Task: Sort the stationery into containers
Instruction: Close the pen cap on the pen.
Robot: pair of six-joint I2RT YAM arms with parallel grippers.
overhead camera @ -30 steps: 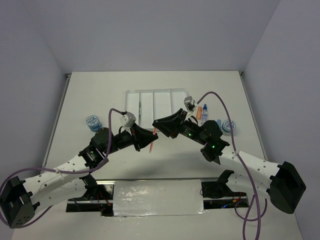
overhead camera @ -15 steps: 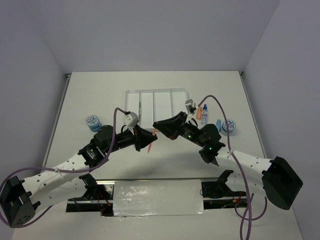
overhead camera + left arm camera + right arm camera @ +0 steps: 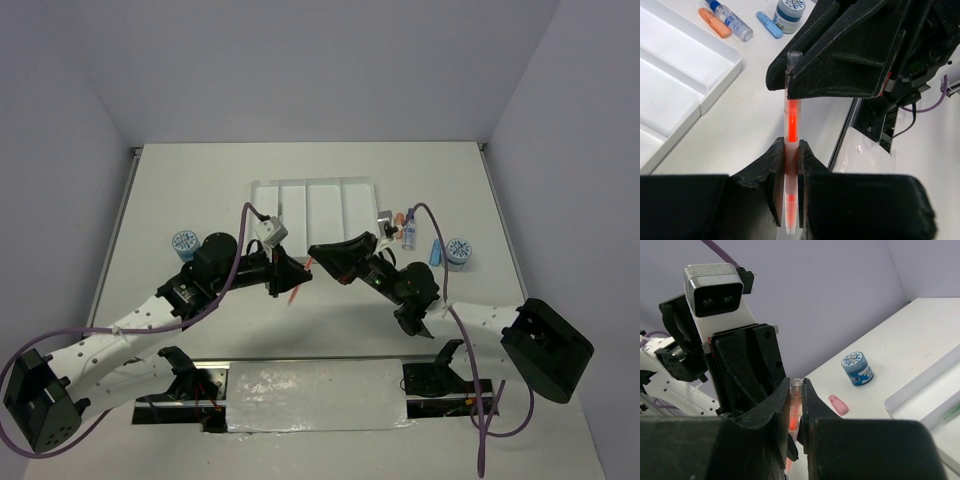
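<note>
1. Table (image 3: 200, 190): white top, bearing everything below.
2. Tray (image 3: 325, 205): flat white rectangle with four long compartments, at the table's far middle.
3. Left gripper (image 3: 791, 150): black, raised over the table just on the near side of the tray. Its jaws are clenched on the lower half of the orange pen.
4. Right gripper (image 3: 796, 390): black, tip to tip with the left one. Its fingers are pressed to either side of the same pen near the clear upper end, grasping it.
5. Orange pen (image 3: 791, 120): clear barrel with an orange core, held off the table between the two grippers and outside the tray.
6. Thin green pen (image 3: 281, 215): lies lengthwise in the tray's left part. Which compartment cannot be told.
7. Round blue-white jars, two: left jar (image 3: 184, 242) on the table, well left of the tray; right jar (image 3: 458, 251) on the table, to the tray's right.
8. Small clear bottle (image 3: 730, 17), blue cap: lying on the table just right of the tray.
9. Orange capsule piece (image 3: 714, 22): beside the bottle, on the tray's side.
10. Blue capsule piece (image 3: 769, 24): between the bottle and the right jar.
11. Pink piece (image 3: 838, 404): on the table near the left jar.
</note>
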